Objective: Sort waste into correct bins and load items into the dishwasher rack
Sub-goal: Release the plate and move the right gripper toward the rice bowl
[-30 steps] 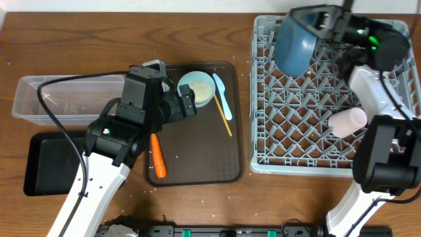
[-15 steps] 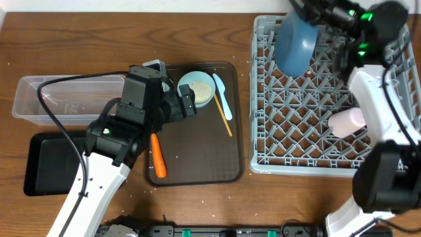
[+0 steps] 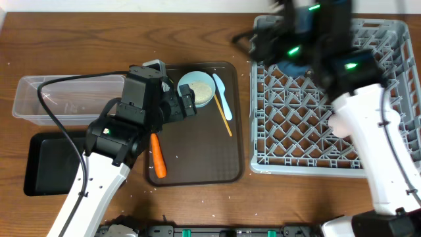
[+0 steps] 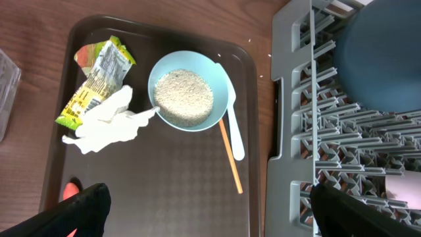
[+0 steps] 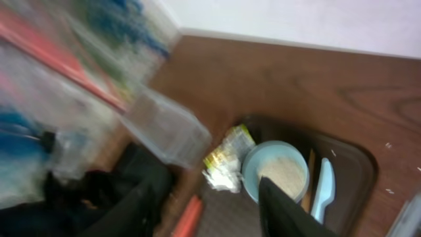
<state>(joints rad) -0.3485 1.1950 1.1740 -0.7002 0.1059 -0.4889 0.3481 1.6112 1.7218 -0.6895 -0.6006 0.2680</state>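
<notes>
**Loading under way, waste untouched on the tray**

Taking up the right side of the table (image 3: 131,39), the dishwasher rack (image 3: 309,158) holds the dark blue plate (image 4: 388,59), propped on edge near its far left corner. The right arm (image 3: 368,125) reaches over that corner. Its right pincer (image 3: 279,43) is so smeared with blur that I cannot tell whether it is parted or clenched, or carrying anything.

Just left of the rack lies the brown serving tray (image 3: 197,164). Close beside it, at the table's left edge, sit the clear box (image 3: 39,99) and the black tray (image 3: 46,164), with no waste in them that I can make out.

To my eye the loading is in hand and the sorting not yet begun.

The left pincer (image 4: 209,201) hovers above the serving tray, jaws spread wide and gripping nothing. Ahead of it sits the bowl (image 4: 222,76), with crumbs (image 4: 184,99) inside. The light blue utensil (image 4: 235,131) and chopsticks (image 4: 230,161) lie just beside the bowl on the rack side.

The carrot (image 3: 156,158) lies near one finger at the tray's near left. The wrapper (image 4: 95,82) and tissue (image 4: 108,122) touch each other further off, and the tissue's tip reaches the bowl.

Next, I reckon, the left pincer must drop onto one piece of waste, pinch it free of its neighbours and carry it to a bin.
</notes>
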